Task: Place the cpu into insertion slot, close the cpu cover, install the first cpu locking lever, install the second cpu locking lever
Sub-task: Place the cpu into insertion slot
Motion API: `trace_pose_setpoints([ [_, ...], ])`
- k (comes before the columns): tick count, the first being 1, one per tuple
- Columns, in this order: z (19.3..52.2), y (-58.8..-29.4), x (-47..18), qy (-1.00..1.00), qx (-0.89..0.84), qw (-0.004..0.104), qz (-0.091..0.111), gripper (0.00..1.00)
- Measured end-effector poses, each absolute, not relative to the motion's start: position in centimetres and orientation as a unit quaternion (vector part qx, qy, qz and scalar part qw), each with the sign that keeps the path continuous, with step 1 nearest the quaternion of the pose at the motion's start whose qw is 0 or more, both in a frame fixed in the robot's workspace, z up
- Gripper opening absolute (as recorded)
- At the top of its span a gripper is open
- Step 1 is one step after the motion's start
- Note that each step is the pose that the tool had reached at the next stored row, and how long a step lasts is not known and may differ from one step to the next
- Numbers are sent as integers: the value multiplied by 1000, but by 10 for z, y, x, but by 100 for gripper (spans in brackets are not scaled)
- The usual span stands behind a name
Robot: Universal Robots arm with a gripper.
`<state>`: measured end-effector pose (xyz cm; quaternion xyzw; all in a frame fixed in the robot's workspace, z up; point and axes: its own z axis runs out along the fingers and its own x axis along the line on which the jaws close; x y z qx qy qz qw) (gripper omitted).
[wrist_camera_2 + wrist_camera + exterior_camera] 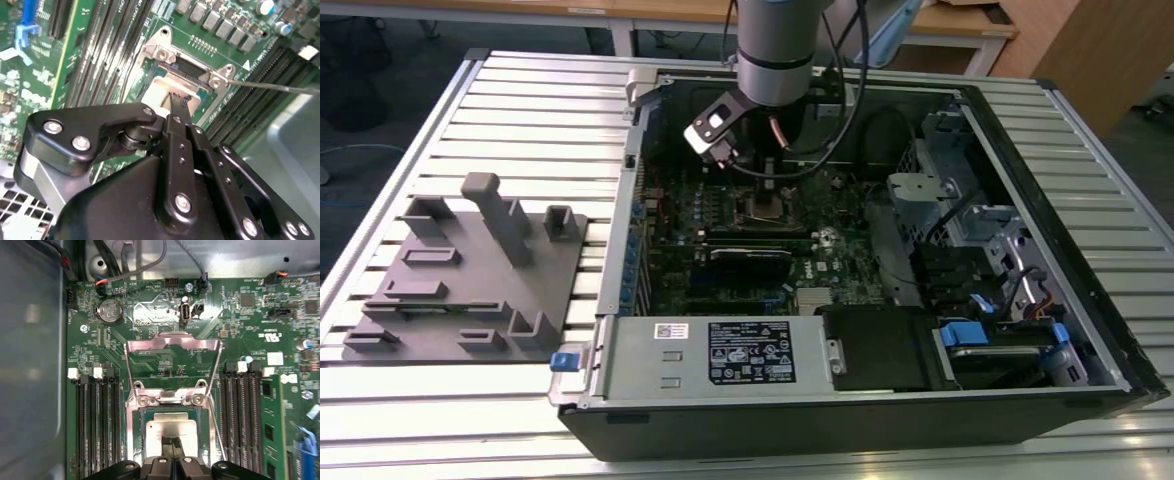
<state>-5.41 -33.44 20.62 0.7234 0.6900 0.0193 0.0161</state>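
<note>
The gripper (171, 442), clenched on nothing, is seen directly above the cpu (167, 426) lying flat in the insertion slot (135, 440), with the cpu cover (172, 343) raised open beyond.

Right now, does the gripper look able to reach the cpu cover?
Probably yes. The cpu cover is swung open with nothing lying over its frame, and the gripper hangs close by, over the cpu in the insertion slot.
</note>
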Motion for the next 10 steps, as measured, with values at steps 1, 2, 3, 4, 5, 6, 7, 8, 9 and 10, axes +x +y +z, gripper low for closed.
trace_pose_setpoints([
  [1, 209, -334, -54, 690, 723, 16, 20, 10],
  [2, 212, -334, -54, 690, 723, 16, 19, 10],
  [3, 215, -334, -54, 690, 723, 16, 19, 10],
  [4, 217, -334, -54, 690, 723, 16, 19, 10],
  [5, 220, -334, -54, 690, 723, 16, 19, 10],
  [6, 223, -334, -54, 690, 723, 16, 19, 10],
  [7, 225, -334, -54, 690, 723, 16, 19, 10],
  [8, 227, -334, -54, 690, 723, 16, 19, 10],
  [9, 229, -334, -54, 690, 723, 16, 19, 10],
  [10, 229, -334, -54, 690, 723, 16, 19, 10],
])
